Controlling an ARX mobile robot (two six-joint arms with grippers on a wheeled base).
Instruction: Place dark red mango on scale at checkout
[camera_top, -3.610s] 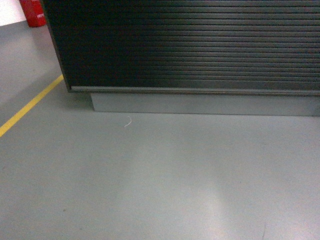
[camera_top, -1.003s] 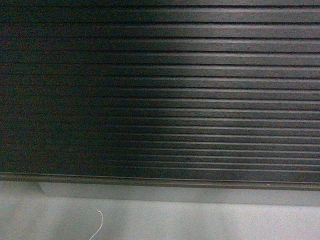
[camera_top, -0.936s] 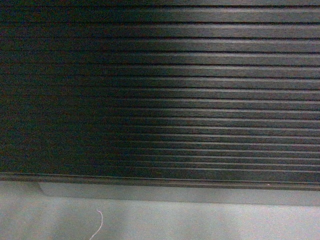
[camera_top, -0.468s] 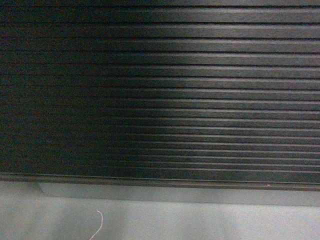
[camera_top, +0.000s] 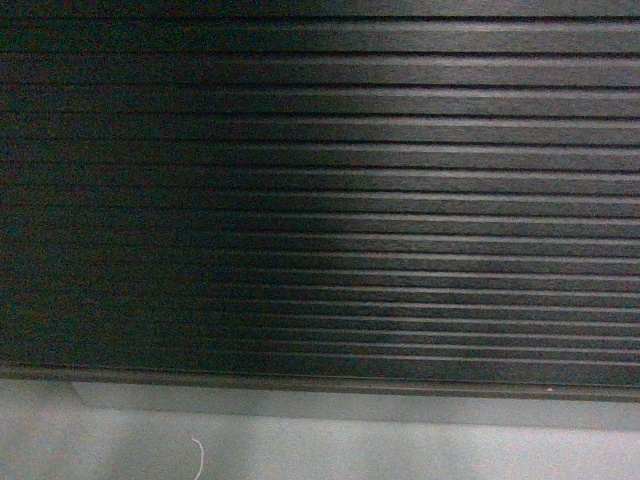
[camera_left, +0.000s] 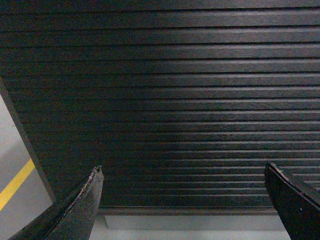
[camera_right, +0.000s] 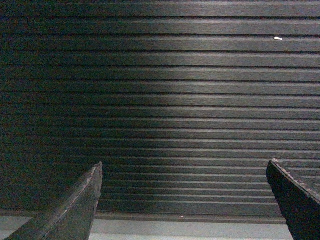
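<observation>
Checkout: the dark brown-black surface front of horizontal ribbed slats (camera_top: 320, 200) fills your head view, its grey base (camera_top: 350, 408) just below.
Floor: a strip of grey floor (camera_top: 300, 455) with a thin white thread (camera_top: 198, 455).
Left edge: the left wrist view shows the front's corner (camera_left: 22, 135); beside it, floor with a yellow line (camera_left: 15, 184).
Left claw (camera_left: 184, 200): spread, holding nothing.
Right claw (camera_right: 184, 200): spread, holding nothing.
Writing: none readable.
</observation>
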